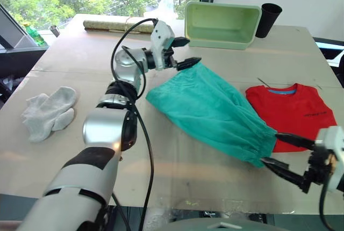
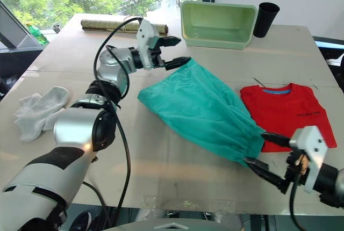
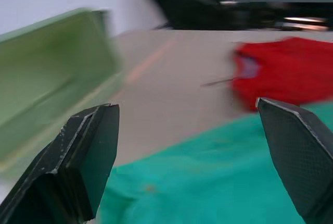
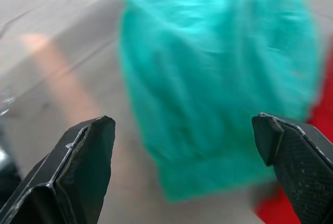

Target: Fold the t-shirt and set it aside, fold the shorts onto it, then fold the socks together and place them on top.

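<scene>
The teal green shorts (image 1: pixel 209 110) lie folded in a long strip across the middle of the table, their near end overlapping the folded red t-shirt (image 1: pixel 293 110) at the right. My left gripper (image 1: pixel 181 52) hovers open just above the shorts' far corner. Open as well, my right gripper (image 1: pixel 285 153) sits at the shorts' near end by the front edge, nothing between its fingers. The grey socks (image 1: pixel 48 113) lie loose at the table's left side. In the wrist views the shorts (image 3: pixel 218 182) (image 4: pixel 213 83) spread beyond both grippers' fingers.
A pale green tub (image 1: pixel 221 24) and a black cup (image 1: pixel 267 19) stand at the back right. A rolled mat (image 1: pixel 115 24) lies along the far edge. Bare tabletop (image 1: pixel 177 166) runs along the front between the socks and the shorts.
</scene>
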You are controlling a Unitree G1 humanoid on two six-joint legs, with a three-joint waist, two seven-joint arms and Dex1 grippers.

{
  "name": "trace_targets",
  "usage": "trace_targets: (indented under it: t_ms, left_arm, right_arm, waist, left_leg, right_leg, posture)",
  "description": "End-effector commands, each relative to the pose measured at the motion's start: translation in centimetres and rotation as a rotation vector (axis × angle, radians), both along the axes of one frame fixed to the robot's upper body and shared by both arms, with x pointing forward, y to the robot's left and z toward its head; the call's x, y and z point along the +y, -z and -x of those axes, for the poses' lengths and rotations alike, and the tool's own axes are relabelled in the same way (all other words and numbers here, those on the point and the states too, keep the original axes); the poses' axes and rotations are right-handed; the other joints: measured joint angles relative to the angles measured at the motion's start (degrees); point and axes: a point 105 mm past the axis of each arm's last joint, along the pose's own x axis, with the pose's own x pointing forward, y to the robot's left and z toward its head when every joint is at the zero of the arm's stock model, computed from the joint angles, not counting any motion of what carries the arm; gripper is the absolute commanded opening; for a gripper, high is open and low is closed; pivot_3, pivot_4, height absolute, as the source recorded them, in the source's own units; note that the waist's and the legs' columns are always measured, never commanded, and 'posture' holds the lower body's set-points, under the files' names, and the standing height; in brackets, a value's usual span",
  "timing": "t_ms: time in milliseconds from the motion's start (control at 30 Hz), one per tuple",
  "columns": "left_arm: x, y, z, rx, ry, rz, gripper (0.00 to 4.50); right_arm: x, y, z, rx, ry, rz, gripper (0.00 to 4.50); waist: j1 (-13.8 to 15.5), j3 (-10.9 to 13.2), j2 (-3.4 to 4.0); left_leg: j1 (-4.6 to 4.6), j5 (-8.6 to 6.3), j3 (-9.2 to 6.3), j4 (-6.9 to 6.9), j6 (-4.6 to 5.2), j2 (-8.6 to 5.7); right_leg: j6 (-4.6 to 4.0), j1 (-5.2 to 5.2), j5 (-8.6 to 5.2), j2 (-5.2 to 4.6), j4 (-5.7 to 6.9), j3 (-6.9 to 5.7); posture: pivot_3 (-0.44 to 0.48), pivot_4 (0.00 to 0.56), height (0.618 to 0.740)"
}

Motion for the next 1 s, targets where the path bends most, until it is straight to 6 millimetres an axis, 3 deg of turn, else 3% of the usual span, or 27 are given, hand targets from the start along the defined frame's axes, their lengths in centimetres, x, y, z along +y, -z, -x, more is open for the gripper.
trace_targets:
  t_ms: [33, 133, 300, 500, 667, 867, 1000]
  left_arm:
    - [1.7, 2.5, 2.3, 0.025, 0.126, -0.237, 4.50]
    - [3.7, 5.2, 3.9, 0.034, 0.172, -0.434, 4.50]
    - [5.4, 7.1, 5.4, 0.029, 0.228, -0.568, 4.50]
    - [5.4, 7.9, 5.5, -0.017, 0.270, -0.618, 4.50]
    - [3.6, 8.8, 4.0, -0.144, 0.236, -0.627, 4.50]
    - [4.5, 11.0, 2.8, -0.247, 0.186, -0.801, 4.50]
    - [4.2, 10.8, 1.7, -0.284, 0.108, -0.789, 3.39]
  right_arm:
    - [1.7, 0.8, -0.3, -0.011, -0.069, 0.045, 4.43]
    - [2.9, 1.2, -1.2, -0.032, -0.093, 0.056, 4.43]
    - [3.3, 2.4, -2.5, -0.058, -0.100, 0.158, 4.43]
    - [2.8, 3.4, -2.8, -0.019, -0.092, 0.196, 4.43]
    - [2.3, 3.8, -2.8, -0.018, -0.077, 0.207, 4.43]
    - [2.0, 4.1, -2.8, -0.015, -0.066, 0.218, 2.67]
    - [1.5, 4.6, -3.0, -0.032, -0.076, 0.284, 0.99]
  waist:
    - [0.0, 0.0, 0.08]
    - [0.1, 0.0, 0.09]
    - [0.6, 0.0, 0.10]
    - [1.3, 0.0, 0.10]
    - [1.4, 0.0, 0.10]
    - [1.3, -0.1, 0.15]
    - [1.4, -0.3, 0.39]
  left_leg:
    - [0.06, 0.00, -0.03, -0.01, 0.00, 0.00]
    - [0.11, 0.00, -0.12, -0.02, 0.00, 0.00]
    - [-0.02, -0.01, -0.24, 0.02, 0.02, -0.02]
    - [-0.10, -0.02, -0.30, 0.05, 0.05, -0.12]
    - [-0.10, -0.03, -0.31, 0.06, 0.05, -0.14]
    - [-0.02, -0.03, -0.34, 0.03, 0.05, -0.13]
    - [0.68, -0.25, -0.37, -0.20, 0.42, -0.17]
  right_leg:
    - [0.00, 0.07, 0.00, 0.01, -0.01, 0.02]
    - [0.00, 0.16, 0.00, 0.00, 0.00, 0.01]
    - [-0.02, 0.14, 0.00, -0.07, -0.05, -0.12]
    - [0.00, 0.15, 0.00, -0.15, -0.12, -0.21]
    - [0.00, 0.16, 0.00, -0.14, -0.11, -0.23]
    - [0.00, 0.21, 0.00, -0.11, -0.10, -0.22]
    - [0.26, 0.79, -0.08, -0.15, -0.08, -0.26]
  posture:
    - [0.000, 0.150, 0.735]
    - [0.000, 0.150, 0.735]
    - [0.000, 0.150, 0.735]
    - [0.000, 0.150, 0.735]
    - [0.000, 0.150, 0.735]
    - [0.000, 0.150, 0.735]
    - [0.000, 0.150, 0.735]
